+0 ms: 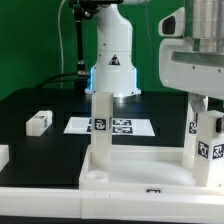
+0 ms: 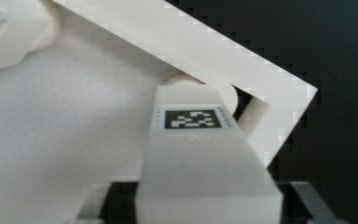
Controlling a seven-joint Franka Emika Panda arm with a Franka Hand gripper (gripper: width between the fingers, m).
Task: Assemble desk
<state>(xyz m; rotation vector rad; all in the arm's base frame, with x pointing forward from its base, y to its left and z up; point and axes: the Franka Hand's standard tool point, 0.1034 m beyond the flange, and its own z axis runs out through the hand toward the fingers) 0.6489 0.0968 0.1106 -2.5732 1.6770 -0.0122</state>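
Observation:
The white tabletop panel lies at the front with its raised rim up. One white tagged leg stands upright in its corner socket on the exterior view's left. My gripper comes down from above on the exterior view's right and is shut on a second tagged leg, which stands upright at the panel's right corner. In the wrist view this leg fills the gap between my dark fingers, over the panel's corner. The socket under it is hidden.
A loose white leg lies on the black table at the exterior view's left, and another white part shows at the left edge. The marker board lies behind the panel. The robot's base stands at the back.

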